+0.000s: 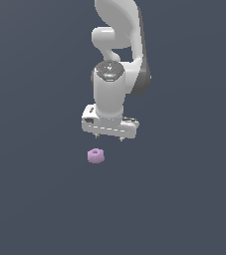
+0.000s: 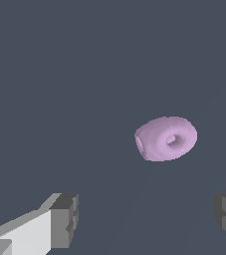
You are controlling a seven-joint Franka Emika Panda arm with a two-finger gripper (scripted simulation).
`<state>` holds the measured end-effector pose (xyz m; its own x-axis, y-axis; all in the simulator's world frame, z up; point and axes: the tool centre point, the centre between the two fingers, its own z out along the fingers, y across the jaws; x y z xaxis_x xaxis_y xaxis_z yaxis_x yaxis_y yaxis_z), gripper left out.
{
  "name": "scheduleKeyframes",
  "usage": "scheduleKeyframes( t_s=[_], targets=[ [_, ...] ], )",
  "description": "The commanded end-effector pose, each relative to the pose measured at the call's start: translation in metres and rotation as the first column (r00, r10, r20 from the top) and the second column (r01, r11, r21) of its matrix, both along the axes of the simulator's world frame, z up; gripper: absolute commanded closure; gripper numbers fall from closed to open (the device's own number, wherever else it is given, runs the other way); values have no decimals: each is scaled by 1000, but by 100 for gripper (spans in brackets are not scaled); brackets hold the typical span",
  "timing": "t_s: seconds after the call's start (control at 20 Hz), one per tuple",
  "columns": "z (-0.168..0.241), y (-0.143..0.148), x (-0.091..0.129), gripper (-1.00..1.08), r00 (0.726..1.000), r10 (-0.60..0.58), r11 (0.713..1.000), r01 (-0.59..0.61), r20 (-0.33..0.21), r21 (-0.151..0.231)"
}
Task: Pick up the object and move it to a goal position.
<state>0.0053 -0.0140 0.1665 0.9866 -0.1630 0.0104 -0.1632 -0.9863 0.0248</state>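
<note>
Panda arm, hand empty, poised over pink-purple ring on dark tabletop.

Exterior view: white arm (image 1: 115,47) descends from the top of the frame, wrist pointing down. Hand (image 1: 109,137) sits above the ring (image 1: 96,156), apart from it, fingertips just showing beneath the white body. Ring lies flat on the slate-grey tabletop (image 1: 40,199), a little toward the exterior view's left of the hand's centre. Wrist view: two dark finger pads (image 2: 64,220) at either side, spread wide, nothing between them. Ring (image 2: 166,138) pale pink-purple, doughnut-shaped, centre hole visible, lying beyond the fingers and untouched.
</note>
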Motion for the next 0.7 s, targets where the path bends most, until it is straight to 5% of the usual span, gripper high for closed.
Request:
scheduleKeyframes(
  t_s=[0.0, 0.3, 0.65],
  targets=[
    [-3, -3, 1, -92, 998, -59, 998, 59, 0, 3],
    [-13, -11, 4, -92, 972, -236, 972, 236, -2, 12],
    [-25, -22, 8, -92, 896, -444, 896, 444, -5, 19]
  ],
)
